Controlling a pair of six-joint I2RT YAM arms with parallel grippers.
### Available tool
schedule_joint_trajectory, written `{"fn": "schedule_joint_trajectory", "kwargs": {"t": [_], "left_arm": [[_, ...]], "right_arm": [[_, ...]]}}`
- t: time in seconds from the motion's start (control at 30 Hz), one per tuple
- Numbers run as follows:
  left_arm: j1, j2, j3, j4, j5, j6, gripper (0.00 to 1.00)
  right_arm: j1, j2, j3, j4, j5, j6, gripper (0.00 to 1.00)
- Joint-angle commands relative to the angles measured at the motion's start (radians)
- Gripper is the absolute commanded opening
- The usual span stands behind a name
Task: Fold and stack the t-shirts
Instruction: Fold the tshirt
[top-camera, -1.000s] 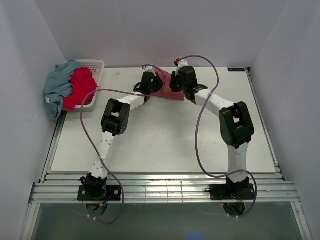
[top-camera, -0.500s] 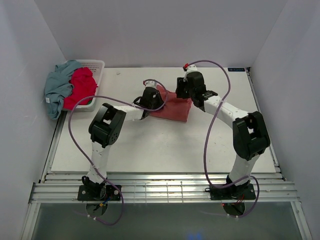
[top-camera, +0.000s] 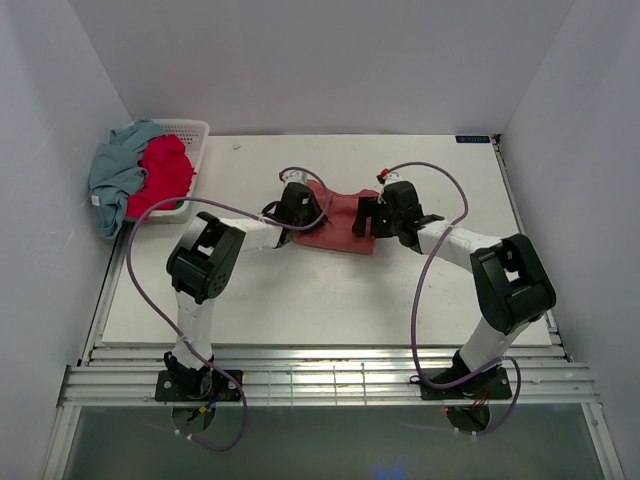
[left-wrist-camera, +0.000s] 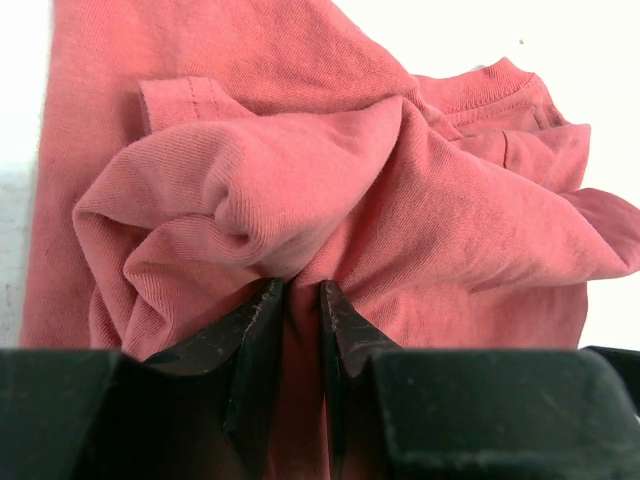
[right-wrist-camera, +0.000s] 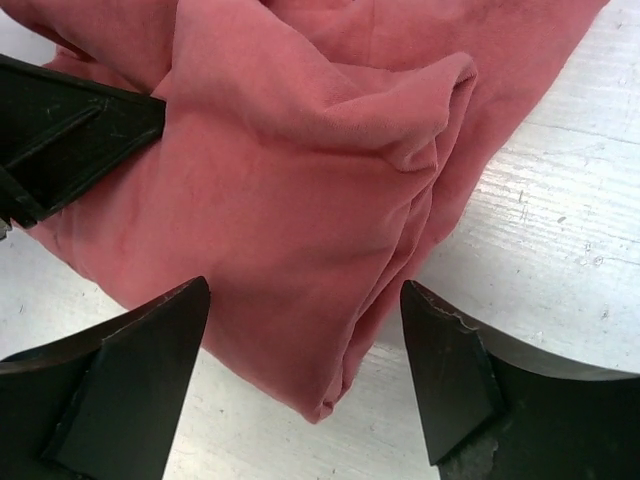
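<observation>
walls (top-camera: 300, 60): plain white | table (top-camera: 330, 290): white top | near edge: slotted metal rail (top-camera: 330, 385)

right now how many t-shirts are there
3: dusty salmon-red cotton t-shirt at centre; bright crimson t-shirt in the white plastic lattice basket; grey-blue t-shirt over its left side. More may hide beneath.

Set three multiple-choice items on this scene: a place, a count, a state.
1. The dusty salmon-red cotton t-shirt lies: A on an arm; B on the white table; C on the floor.
2. Shirts at the white plastic lattice basket: A none; B one; C two.
3. The right gripper is: A open; B shut on cloth; C out of view.
Key: B, it rests on the tabletop; C, a bright crimson shirt and a grey-blue shirt; A, its jaws stand wide apart.
</observation>
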Motion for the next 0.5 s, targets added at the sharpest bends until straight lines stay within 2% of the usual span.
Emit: {"fn": "schedule_joint_trajectory", "kwargs": {"t": [0.0,0.03,0.07,0.1,0.13,0.17,0.3,0.47], "left_arm": [[-0.015,0.045,-0.094,-0.309,0.027,0.008,0.34],[-0.017,0.041,-0.099,-0.306,0.027,0.01,0.33],[-0.017,0.038,-0.106,-0.304,0.028,0.008,0.33],[-0.017,0.034,-0.11,-0.303,0.031,0.008,0.33],[-0.017,0.034,-0.113,-0.301,0.031,0.008,0.33],[-0.017,0.034,-0.119,-0.3,0.033,0.01,0.34],[-0.018,0.026,-0.13,-0.297,0.036,0.011,0.33],[-0.02,0.009,-0.137,-0.295,0.036,0.013,0.33]], "right_arm": [[-0.025,-0.064,-0.046,0.119,-0.069,0.039,0.83],[-0.034,-0.075,-0.06,0.142,-0.093,0.044,0.84],[-0.049,-0.078,-0.063,0.148,-0.105,0.047,0.89],[-0.056,-0.081,-0.064,0.153,-0.113,0.045,0.98],[-0.065,-0.082,-0.055,0.142,-0.116,0.044,0.98],[-0.068,-0.083,-0.051,0.133,-0.116,0.025,0.9],[-0.082,-0.092,-0.052,0.107,-0.08,0.004,0.9],[-0.123,-0.049,-0.095,0.189,-0.168,0.071,0.9]]}}
